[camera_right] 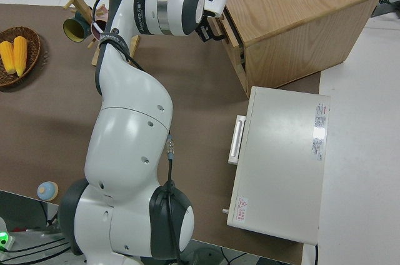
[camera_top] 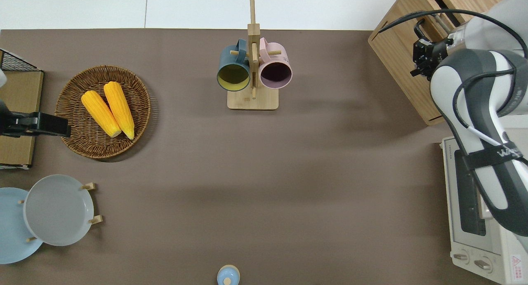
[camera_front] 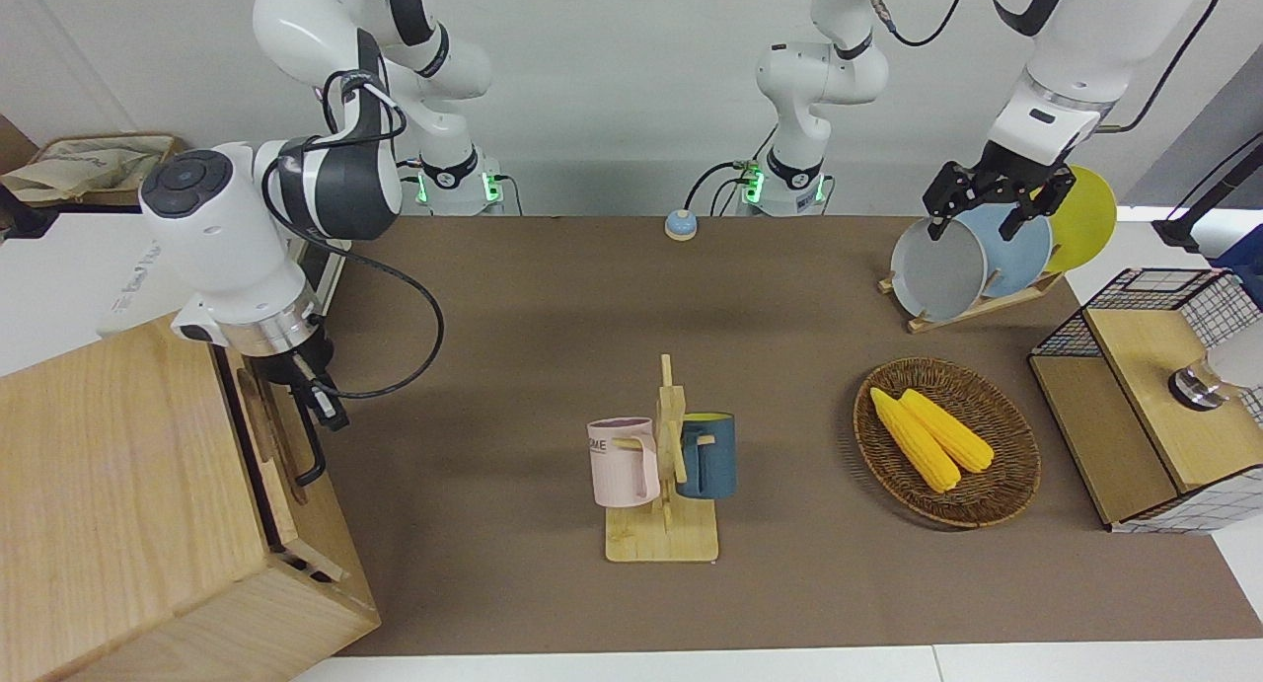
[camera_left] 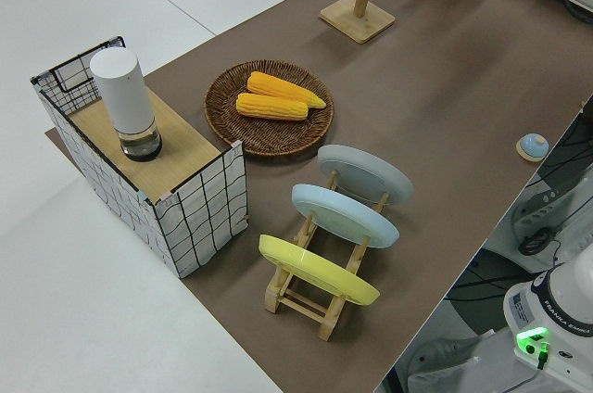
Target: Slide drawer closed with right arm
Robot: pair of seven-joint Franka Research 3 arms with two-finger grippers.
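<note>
From the front the right end effector sits at the black handle of the drawer, can't tell its finger state, overhead it's against the cabinet at the bench's right-arm end, left arm parked.

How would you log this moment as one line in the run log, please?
right gripper: at drawer front by bar handle | drawer: slightly out | left arm: parked

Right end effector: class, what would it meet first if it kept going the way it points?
Probably the brown table top; the right end effector is just above it.
</note>
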